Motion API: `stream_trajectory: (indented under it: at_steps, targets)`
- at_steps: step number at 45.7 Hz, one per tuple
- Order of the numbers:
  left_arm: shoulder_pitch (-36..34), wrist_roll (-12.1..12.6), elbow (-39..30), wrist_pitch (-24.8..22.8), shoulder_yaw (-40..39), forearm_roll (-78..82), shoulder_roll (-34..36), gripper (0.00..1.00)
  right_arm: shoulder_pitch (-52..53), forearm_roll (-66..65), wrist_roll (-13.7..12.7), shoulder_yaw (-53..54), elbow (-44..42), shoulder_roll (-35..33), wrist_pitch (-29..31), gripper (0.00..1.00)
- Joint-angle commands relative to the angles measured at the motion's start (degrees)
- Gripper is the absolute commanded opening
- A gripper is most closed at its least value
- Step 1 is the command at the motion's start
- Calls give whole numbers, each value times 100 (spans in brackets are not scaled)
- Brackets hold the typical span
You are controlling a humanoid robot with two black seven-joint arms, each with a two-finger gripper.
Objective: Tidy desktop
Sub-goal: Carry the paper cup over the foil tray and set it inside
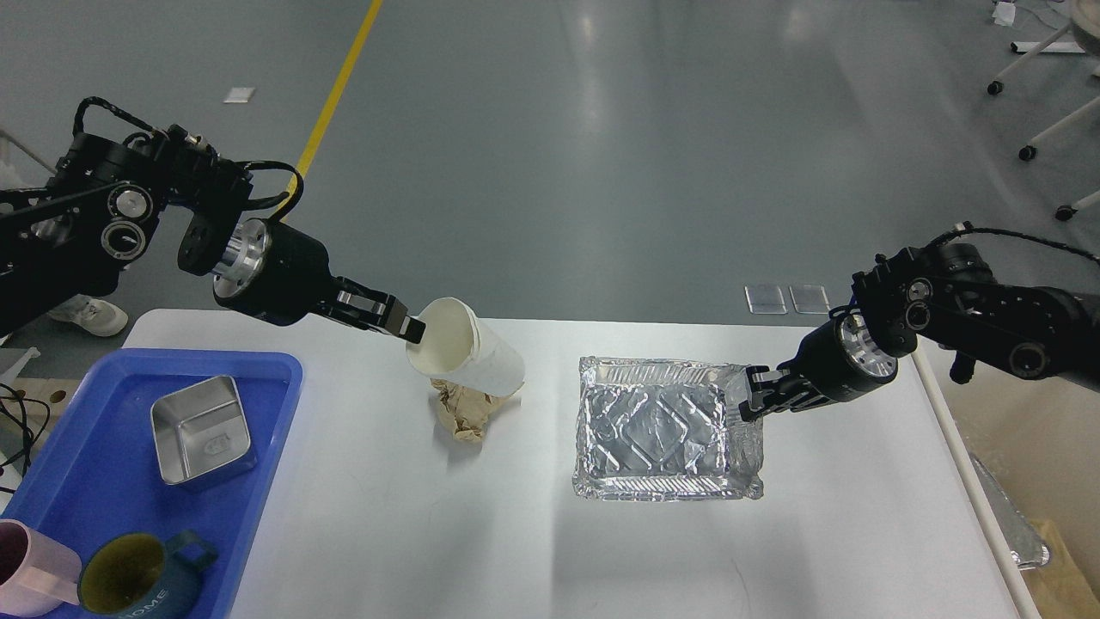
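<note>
Left of the foil tray [657, 430]: your left gripper [411, 327] reaches in slanting down, clamped on the paper cup [468, 352] rim.
Tray's right rim: your right gripper [749, 394] is at it; whether it grips, I cannot tell.
Counter [412, 516]: beneath the tray.

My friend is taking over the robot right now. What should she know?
Left gripper: shut on the rim of the paper cup, which is tilted above the crumpled paper.
Right gripper: at the right rim of the foil tray; whether it grips, I cannot tell.
Blue tray at the desktop's left end holds a steel box and two mugs.
Done: those three sorted.
Left: paper still out on the desktop, cup held above it, and the foil tray.
</note>
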Motion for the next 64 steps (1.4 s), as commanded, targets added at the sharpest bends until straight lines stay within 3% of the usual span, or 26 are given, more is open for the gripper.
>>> stream_trajectory:
  at_steps: [1, 21, 46, 64]
  targets:
    - [-257, 0, -24, 1, 10, -243, 50, 1, -1, -1, -9, 0, -4, 3, -2, 0]
    - [-346, 9, 178, 1, 89, -393, -907, 2, 34, 34, 0, 0, 22, 109, 68, 0]
    - [6, 79, 2041, 1, 98, -296, -3166, 3, 210, 113, 9, 0, 145, 197, 200, 0]
    - [103, 158, 2358, 1, 133, -270, -3501, 7, 333, 122, 9, 0, 163, 258, 235, 0]
